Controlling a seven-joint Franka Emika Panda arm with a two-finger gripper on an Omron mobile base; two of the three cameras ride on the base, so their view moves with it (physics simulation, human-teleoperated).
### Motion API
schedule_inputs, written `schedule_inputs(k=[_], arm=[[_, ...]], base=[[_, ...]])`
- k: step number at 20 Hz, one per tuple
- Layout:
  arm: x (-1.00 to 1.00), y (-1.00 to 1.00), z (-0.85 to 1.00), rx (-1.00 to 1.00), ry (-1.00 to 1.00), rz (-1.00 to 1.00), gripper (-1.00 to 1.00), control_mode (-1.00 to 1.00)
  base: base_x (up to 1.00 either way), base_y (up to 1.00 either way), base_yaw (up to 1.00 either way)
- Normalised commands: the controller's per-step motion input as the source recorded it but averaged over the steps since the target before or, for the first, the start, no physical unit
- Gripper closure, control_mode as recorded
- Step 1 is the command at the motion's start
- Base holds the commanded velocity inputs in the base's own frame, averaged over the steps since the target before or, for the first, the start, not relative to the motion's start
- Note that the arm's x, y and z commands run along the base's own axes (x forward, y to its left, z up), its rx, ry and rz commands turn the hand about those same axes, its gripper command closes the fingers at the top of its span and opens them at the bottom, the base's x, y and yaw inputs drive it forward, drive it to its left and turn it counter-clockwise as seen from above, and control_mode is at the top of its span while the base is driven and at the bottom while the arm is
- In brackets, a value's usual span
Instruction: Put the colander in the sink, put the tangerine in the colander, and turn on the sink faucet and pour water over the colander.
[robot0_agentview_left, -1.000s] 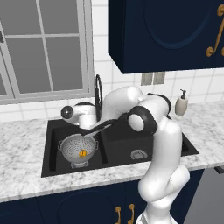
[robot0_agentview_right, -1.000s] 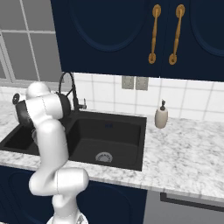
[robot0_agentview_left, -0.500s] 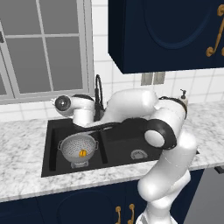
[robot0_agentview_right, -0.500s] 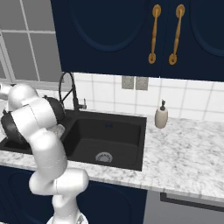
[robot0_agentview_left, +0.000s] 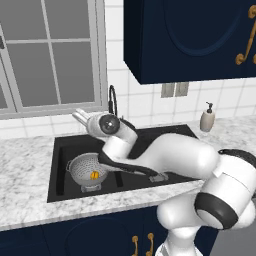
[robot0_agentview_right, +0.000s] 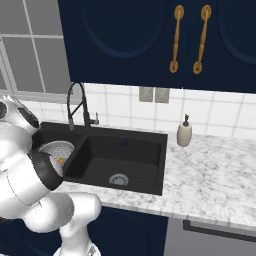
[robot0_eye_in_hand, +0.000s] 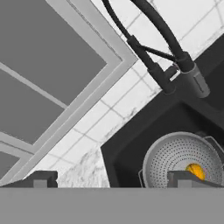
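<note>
Colander (robot0_agentview_left: 88, 171) sitting in left basin of sink (robot0_agentview_left: 57, 165), tangerine (robot0_agentview_left: 94, 174) inside it. Faucet (robot0_agentview_left: 113, 100) behind the divider. Gripper (robot0_eye_in_hand: 109, 178) above colander, jaws spread wide, holding nothing.

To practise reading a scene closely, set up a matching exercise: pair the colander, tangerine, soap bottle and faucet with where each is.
Things:
1. colander
2. tangerine
3. soap bottle
4. faucet

Places:
A. on the marble counter by the wall
B. behind the sink, arching over it
C. in one sink basin
D. inside the metal bowl

Pairs: 1-C, 2-D, 3-A, 4-B
</note>
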Motion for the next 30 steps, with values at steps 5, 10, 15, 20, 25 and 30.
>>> schedule_inputs(k=[5, 10, 15, 20, 25, 30], arm=[[-0.16, -0.71, 0.56, 0.37, 0.0, 0.21, -1.0, -1.0], [-0.01, -0.6, 0.45, 0.31, 0.0, 0.18, -1.0, -1.0], [-0.01, -0.5, 0.4, 0.23, 0.04, 0.1, -1.0, -1.0], [-0.07, -0.4, 0.53, 0.19, 0.17, 0.01, -1.0, -1.0], [-0.03, -0.39, 0.7, 0.16, 0.19, 0.02, -1.0, -1.0], [-0.04, -0.32, 0.95, 0.09, 0.11, 0.0, -1.0, -1.0]], base=[[0.0, 0.0, 0.0], [0.0, 0.0, 0.0], [0.0, 0.0, 0.0], [0.0, 0.0, 0.0], [0.0, 0.0, 0.0], [0.0, 0.0, 0.0]])
